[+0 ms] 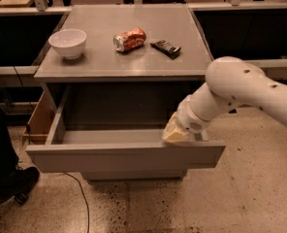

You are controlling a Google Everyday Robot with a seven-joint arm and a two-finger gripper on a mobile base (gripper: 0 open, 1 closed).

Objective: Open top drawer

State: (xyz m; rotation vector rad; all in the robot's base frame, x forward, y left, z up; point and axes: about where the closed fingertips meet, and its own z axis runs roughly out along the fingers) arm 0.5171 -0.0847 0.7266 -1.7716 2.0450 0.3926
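Note:
The top drawer of the grey cabinet stands pulled far out, its flat handle-less front panel facing me and its grey box interior showing bare. My gripper sits at the right part of the drawer's front top edge, just inside the panel, at the end of the white arm that reaches in from the right. Its cream-coloured fingers rest at the rim.
On the cabinet top stand a white bowl, a tipped red can and a dark snack bar. A wooden box side shows left of the drawer. A dark shoe and a cable lie on the floor at left.

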